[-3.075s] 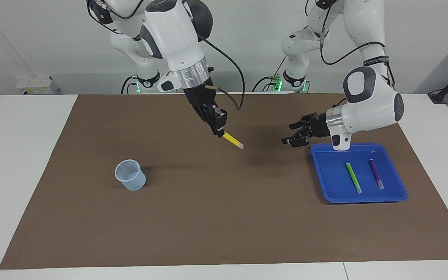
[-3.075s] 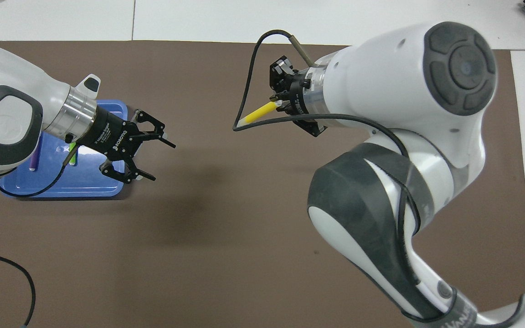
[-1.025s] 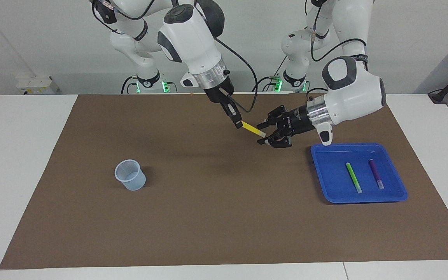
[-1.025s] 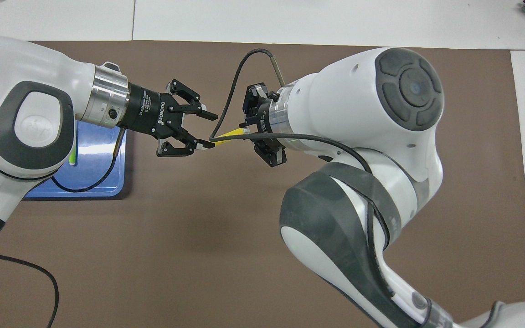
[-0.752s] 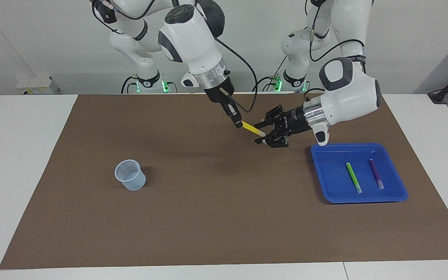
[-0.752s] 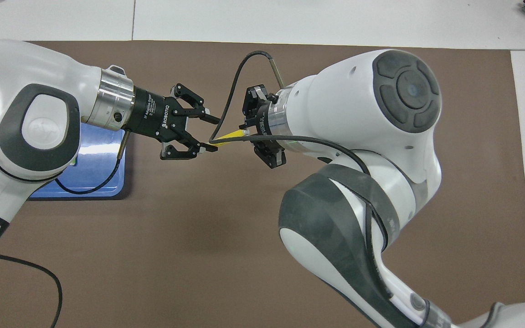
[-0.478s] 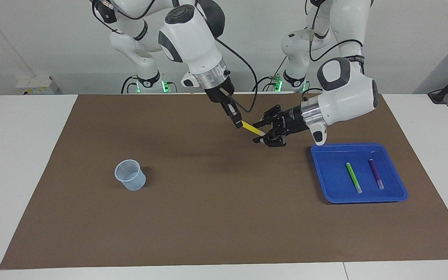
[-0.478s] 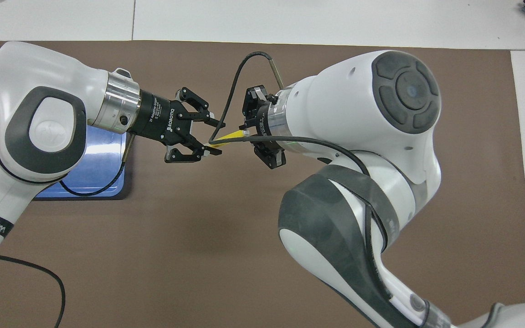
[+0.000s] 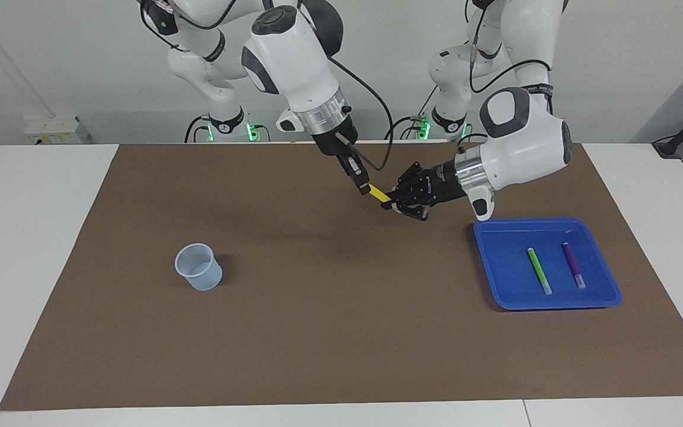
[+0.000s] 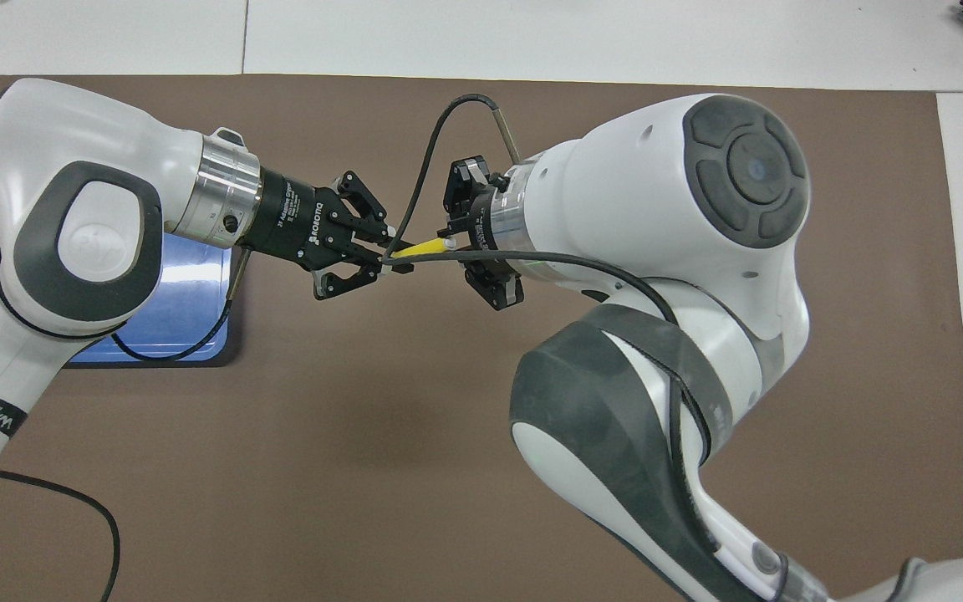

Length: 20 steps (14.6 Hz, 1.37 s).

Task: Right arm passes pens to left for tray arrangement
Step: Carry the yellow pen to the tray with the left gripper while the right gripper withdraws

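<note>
Both grippers' fingers are closed on the yellow pen [image 9: 380, 194]: the right gripper [image 9: 364, 187] on its upper end, the left gripper [image 9: 391, 204] on its lower end, above the brown mat [image 9: 318, 332]. We judge it light, stiff and slippery; we hold it near its ends.

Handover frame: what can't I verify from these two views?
- Overhead view: the green pen and purple pen are hidden; the left arm covers most of the tray.
- Overhead view: the cup is hidden by the right arm.
- Facing view: the yellow pen shows only mid-barrel; the left gripper and right gripper cover its ends.
</note>
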Each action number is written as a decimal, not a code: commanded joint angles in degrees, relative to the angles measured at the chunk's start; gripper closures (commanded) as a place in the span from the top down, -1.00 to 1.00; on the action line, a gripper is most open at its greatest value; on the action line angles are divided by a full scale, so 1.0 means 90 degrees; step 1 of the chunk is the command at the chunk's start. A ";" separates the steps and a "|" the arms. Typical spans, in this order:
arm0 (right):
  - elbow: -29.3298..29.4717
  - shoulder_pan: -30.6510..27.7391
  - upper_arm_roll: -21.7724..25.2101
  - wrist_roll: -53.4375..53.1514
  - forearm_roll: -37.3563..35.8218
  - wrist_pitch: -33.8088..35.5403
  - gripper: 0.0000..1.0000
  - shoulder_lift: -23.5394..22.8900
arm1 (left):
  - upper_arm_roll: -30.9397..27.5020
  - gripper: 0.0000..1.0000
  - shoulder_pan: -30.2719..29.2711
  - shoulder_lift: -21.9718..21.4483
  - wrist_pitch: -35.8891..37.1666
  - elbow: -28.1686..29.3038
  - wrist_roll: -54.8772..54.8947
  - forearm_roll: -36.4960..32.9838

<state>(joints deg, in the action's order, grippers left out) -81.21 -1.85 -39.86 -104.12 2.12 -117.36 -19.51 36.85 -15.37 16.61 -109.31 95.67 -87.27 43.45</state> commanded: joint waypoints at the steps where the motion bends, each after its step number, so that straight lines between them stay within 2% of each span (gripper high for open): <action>1: -0.0205 -0.0088 -0.0034 0.0123 0.0135 -0.0066 -1.00 0.0166 | -0.0052 -1.00 -0.0002 -0.0214 -0.0002 0.0171 0.0107 -0.0042; 4: -0.0195 -0.0097 -0.0034 0.0143 0.0135 -0.0037 -1.00 0.0166 | -0.0062 -1.00 -0.0011 -0.0214 -0.0002 0.0171 0.0117 -0.0042; 5: -0.0186 -0.0107 -0.0034 0.0182 0.0135 -0.0046 -0.12 0.0156 | -0.0062 -1.00 -0.0011 -0.0214 -0.0002 0.0171 0.0117 -0.0042; 6: -0.0176 -0.0127 -0.0034 0.0182 0.0145 -0.0017 0.57 0.0156 | -0.0062 -1.00 -0.0011 -0.0214 -0.0002 0.0171 0.0117 -0.0052; 7: -0.0176 -0.0165 -0.0044 0.0182 0.0145 0.0031 1.00 0.0146 | -0.0071 -1.00 -0.0011 -0.0214 -0.0002 0.0171 0.0146 -0.0110; 11: -0.0117 -0.0205 -0.0044 0.0211 0.0126 0.0071 1.00 0.0156 | -0.0062 -1.00 -0.0080 -0.0234 0.0271 0.0171 0.0965 -0.0920; 14: -0.0107 -0.0321 -0.0034 0.0678 0.0096 0.0236 1.00 0.0253 | -0.0081 -1.00 -0.0119 -0.0244 0.0437 0.0171 0.1521 -0.1369; 17: -0.0088 -0.0575 -0.0044 0.1672 0.0048 0.0801 1.00 0.0409 | -0.0081 -1.00 -0.0197 -0.0244 0.0671 0.0181 0.2447 -0.2139; 20: -0.0068 -0.0936 -0.0024 0.3321 0.0028 0.1504 1.00 0.0595 | -0.0101 -1.00 -0.0372 -0.0263 0.0798 0.0219 0.3434 -0.2736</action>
<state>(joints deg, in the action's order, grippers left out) -81.03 -7.68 -39.81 -83.11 2.10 -107.04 -16.22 36.42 -17.28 16.57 -103.43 95.69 -62.27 21.80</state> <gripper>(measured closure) 0.000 0.828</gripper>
